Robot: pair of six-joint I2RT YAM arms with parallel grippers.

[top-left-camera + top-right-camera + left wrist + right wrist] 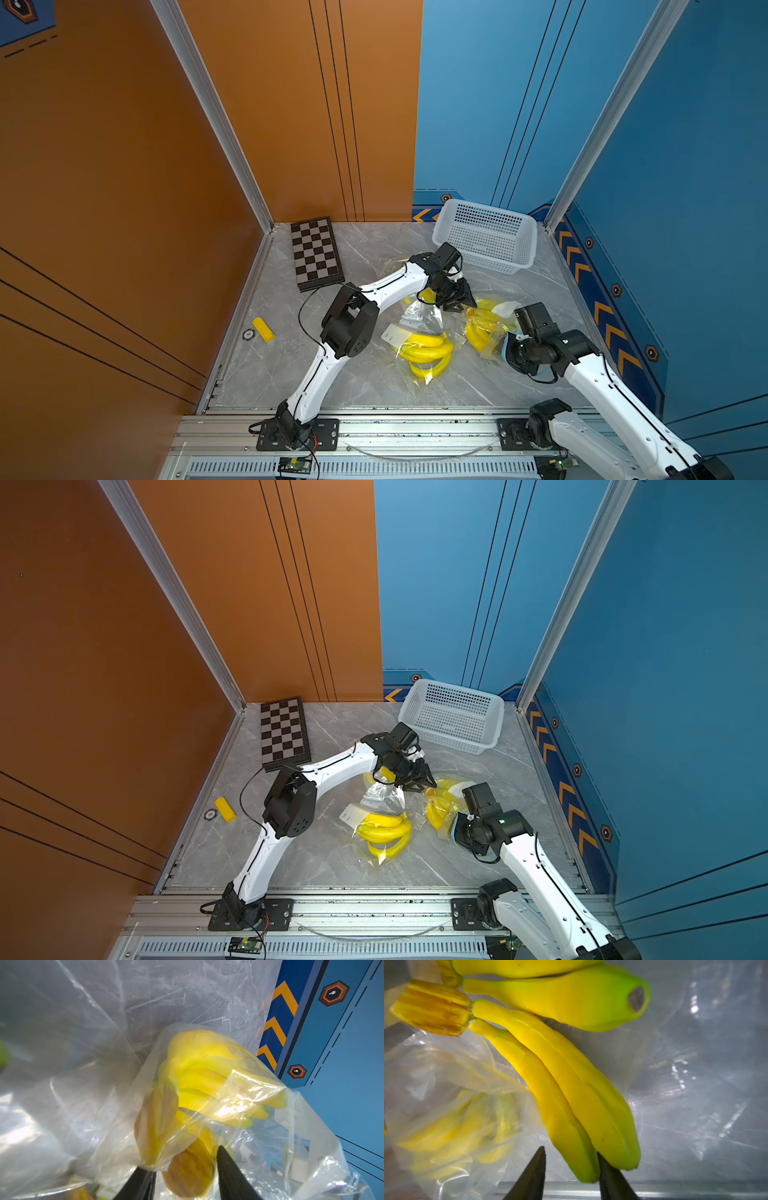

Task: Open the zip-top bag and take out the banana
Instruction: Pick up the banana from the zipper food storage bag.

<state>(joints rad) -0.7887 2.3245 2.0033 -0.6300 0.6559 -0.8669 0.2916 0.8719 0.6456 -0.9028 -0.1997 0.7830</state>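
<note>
Two clear zip-top bags of yellow bananas lie on the marble table in both top views: one in the middle [424, 353], one further right [482, 328]. My left gripper [460, 302] is at the right bag's far end. In the left wrist view the gripper [185, 1169] is open, straddling the bunch's brown stem end [189, 1174] through the film. One finger [228, 1178] touches it. My right gripper [571, 1159] is open around a banana's green tip [583, 1167]. One of its fingers [609, 1176] sits between two bananas. From above, its wrist hides its fingers.
A white basket [486, 235] stands at the back right, a chessboard [316, 253] at the back left, and a yellow block [262, 328] at the left edge. More yellow fruit [426, 295] and clear film lie under the left arm. The blue wall [602, 311] is close on the right.
</note>
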